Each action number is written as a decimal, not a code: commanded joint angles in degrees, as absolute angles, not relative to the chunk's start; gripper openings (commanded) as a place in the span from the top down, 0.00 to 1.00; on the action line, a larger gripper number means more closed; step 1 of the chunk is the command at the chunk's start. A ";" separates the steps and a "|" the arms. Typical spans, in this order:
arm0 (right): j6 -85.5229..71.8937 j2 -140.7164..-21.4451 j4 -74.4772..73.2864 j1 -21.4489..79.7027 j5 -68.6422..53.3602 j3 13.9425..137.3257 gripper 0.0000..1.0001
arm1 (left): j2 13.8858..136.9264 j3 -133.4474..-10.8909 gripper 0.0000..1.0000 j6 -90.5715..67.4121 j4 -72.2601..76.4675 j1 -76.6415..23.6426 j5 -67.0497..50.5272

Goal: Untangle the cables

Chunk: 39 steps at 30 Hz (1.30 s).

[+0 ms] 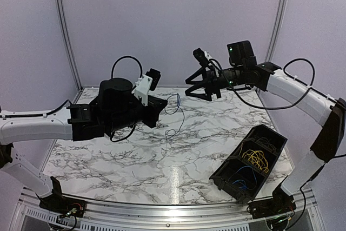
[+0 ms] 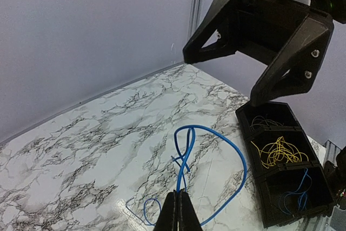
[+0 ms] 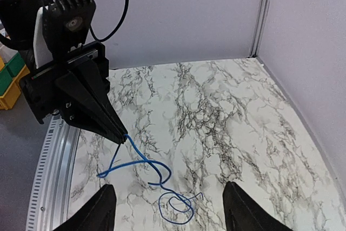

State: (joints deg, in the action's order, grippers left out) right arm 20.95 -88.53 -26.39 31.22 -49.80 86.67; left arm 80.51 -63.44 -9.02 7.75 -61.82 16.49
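My left gripper (image 1: 164, 104) is shut on a thin blue cable (image 1: 176, 113), which hangs from its tips in loops down to the marble table (image 1: 108, 155). In the left wrist view the closed fingertips (image 2: 181, 196) pinch the blue cable (image 2: 230, 139). My right gripper (image 1: 198, 91) is open and empty, raised above the table's far side and apart from the cable. The right wrist view shows its fingers (image 3: 102, 209) spread wide, with the blue cable (image 3: 157, 169) and my left gripper (image 3: 122, 138) between and beyond them.
A black three-part bin (image 1: 273, 133) lies at the front right. It holds yellow cables (image 1: 255, 159), blue cables (image 1: 243, 179) and dark cables (image 1: 265, 143). The bin also shows in the left wrist view (image 2: 324, 187). Walls close the back and sides.
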 commanded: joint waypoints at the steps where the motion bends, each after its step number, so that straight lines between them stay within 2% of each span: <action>1: 19.02 -92.35 -29.65 35.17 -50.55 90.61 0.29 | 81.76 -63.38 1.00 -9.94 9.65 -61.52 15.09; 4: 18.63 -93.65 -30.08 37.34 -50.71 91.68 0.25 | 82.17 -63.20 1.00 -10.26 9.82 -61.52 14.74; 8: 16.95 -95.09 -29.27 38.56 -47.94 90.87 0.25 | 82.32 -62.94 1.00 -10.67 10.06 -61.52 14.68; 17: 8.00 -99.02 -26.05 36.24 -25.91 86.05 0.26 | 78.20 -62.23 1.00 -12.29 11.48 -61.52 13.27; 25: 6.15 -105.59 -28.03 33.98 -23.56 89.48 0.22 | 74.72 -60.28 1.00 -14.90 16.09 -61.78 10.24; 39: 10.78 -100.78 -27.75 25.49 -22.44 83.83 0.21 | 67.79 -57.84 1.00 -11.02 18.63 -61.87 15.67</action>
State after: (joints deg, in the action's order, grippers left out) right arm 8.86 -103.50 -27.94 27.77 -22.92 82.98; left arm 69.45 -58.76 -12.95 15.53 -61.82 13.56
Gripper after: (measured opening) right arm 0.790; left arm 0.011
